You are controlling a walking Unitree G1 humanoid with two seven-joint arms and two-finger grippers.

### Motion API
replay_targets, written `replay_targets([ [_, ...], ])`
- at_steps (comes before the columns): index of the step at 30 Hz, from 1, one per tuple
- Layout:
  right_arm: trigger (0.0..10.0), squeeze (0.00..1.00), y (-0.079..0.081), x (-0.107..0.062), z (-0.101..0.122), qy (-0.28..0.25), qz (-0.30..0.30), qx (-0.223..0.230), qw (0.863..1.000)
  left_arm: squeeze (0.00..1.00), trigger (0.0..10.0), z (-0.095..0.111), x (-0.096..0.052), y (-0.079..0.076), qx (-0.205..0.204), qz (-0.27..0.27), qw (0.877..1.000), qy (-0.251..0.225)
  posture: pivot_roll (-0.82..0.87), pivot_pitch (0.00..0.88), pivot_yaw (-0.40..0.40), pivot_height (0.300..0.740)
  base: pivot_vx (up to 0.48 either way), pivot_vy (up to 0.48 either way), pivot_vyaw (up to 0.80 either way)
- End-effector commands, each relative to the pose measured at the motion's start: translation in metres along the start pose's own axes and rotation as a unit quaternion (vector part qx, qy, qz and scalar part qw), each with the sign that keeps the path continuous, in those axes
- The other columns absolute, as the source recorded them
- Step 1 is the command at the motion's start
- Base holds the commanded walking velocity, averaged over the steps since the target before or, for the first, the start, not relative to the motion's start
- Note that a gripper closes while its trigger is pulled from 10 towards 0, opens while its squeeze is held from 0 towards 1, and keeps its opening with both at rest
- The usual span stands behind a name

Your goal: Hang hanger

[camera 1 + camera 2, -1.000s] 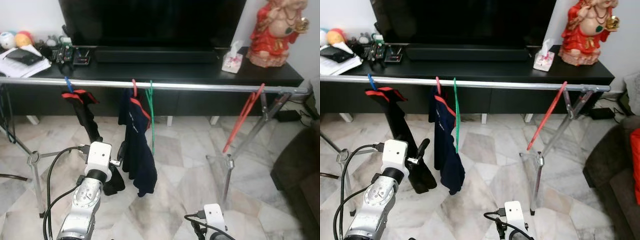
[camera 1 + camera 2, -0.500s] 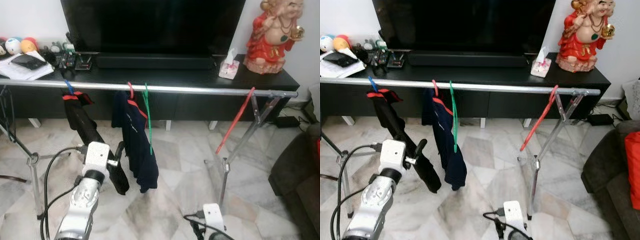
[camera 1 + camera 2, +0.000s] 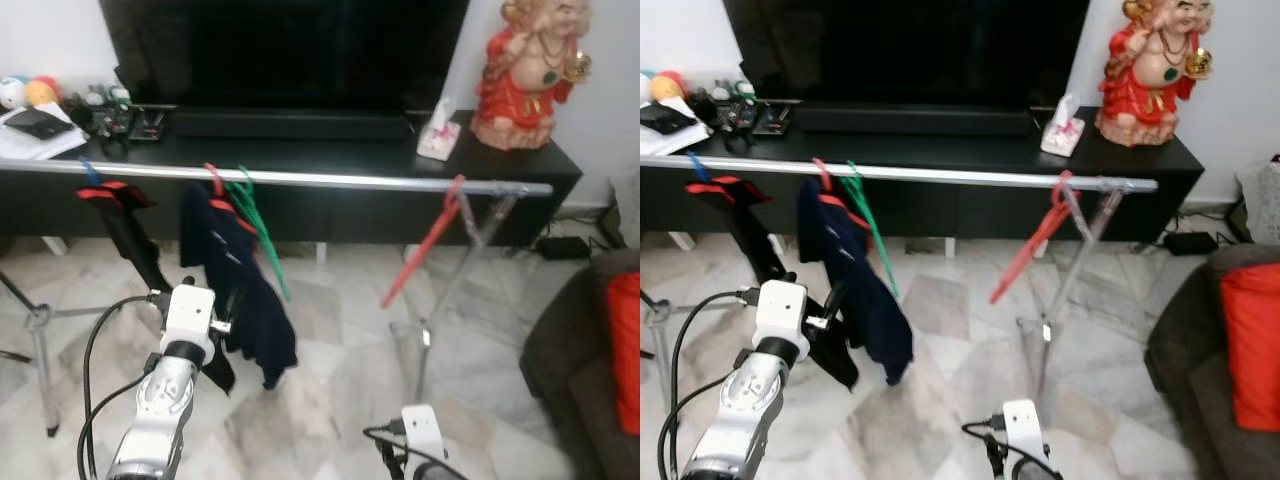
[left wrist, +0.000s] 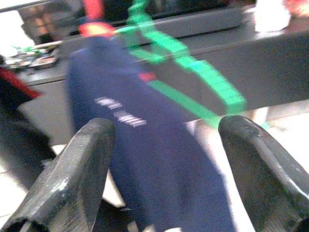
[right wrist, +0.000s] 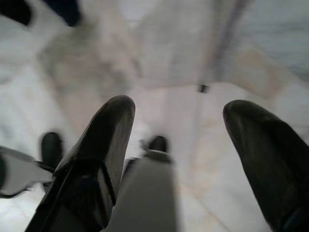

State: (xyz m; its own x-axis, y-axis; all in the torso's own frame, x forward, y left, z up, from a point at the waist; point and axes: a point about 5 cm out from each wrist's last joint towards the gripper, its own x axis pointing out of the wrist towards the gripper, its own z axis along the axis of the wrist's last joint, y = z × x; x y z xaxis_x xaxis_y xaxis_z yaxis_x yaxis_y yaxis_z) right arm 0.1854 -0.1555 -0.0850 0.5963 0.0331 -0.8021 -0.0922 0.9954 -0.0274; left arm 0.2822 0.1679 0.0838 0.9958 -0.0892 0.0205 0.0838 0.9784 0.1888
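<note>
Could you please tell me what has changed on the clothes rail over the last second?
The empty green plastic hanger, the red hanger and the navy garment now swing tilted instead of hanging straight. The left hand stays open before the garment, holding nothing. The silver rail keeps the same items.

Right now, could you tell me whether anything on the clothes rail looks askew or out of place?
Yes: the empty red hanger near the rail's right end hangs sharply slanted, and the empty green hanger beside the navy garment tilts too.

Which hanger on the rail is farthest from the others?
The red hanger, alone near the rail's right end; the blue, pink and green ones cluster left.
</note>
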Motion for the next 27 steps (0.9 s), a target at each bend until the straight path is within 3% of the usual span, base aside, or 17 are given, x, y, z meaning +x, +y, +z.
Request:
replay_targets([
  [1,10.0,0.0,0.0018,0.0003,0.0006,0.001,0.001,0.001,1.0,0.0,10.0,-0.0003,-0.0003,0.0071,0.008,0.009,1.0,0.004,-0.03,0.04,-0.048,0.74,0.0,0.0,0.0],
  [15,10.0,0.0,0.0022,0.0003,0.0011,-0.002,0.002,0.002,1.0,0.0,10.0,0.0018,0.0013,0.0115,0.002,0.026,1.0,0.002,-0.03,0.04,-0.045,0.74,0.0,0.0,0.0],
  [21,10.0,0.0,0.0004,0.0004,0.0017,-0.003,-0.011,-0.025,1.0,0.0,10.0,0.0017,0.0015,0.0125,0.002,0.027,1.0,0.002,-0.03,0.034,-0.043,0.74,0.0,0.0,0.08],
  [27,10.0,0.0,0.0007,0.0002,-0.0002,0.005,-0.013,-0.02,1.0,0.0,10.0,0.0015,0.0019,0.0128,0.001,0.026,1.0,0.002,-0.03,0.03,-0.042,0.74,0.24,0.0,0.29],
])
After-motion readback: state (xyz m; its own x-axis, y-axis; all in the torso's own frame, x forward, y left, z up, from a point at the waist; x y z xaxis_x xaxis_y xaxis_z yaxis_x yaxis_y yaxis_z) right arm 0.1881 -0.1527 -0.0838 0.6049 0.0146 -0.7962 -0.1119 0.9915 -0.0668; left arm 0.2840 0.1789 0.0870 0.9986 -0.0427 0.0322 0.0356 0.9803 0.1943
